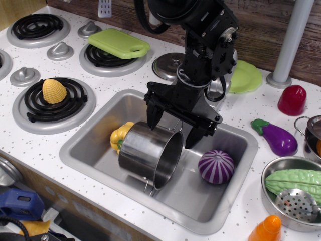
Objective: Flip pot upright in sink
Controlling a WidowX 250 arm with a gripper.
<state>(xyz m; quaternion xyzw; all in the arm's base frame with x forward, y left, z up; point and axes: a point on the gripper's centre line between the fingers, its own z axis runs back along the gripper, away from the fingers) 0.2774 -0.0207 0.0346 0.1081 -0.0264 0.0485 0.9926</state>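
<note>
While the pot lies on its side mid-frame in the sink, we see the fingers spread wide above it, holding nothing.

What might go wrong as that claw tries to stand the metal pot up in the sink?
The pot lies on its side, shiny and round, so it may slip or roll from the open gripper above it. It rests against the yellow pepper, which could get shoved or jammed. The purple onion sits close by its mouth and may be knocked inside the sink.
</note>
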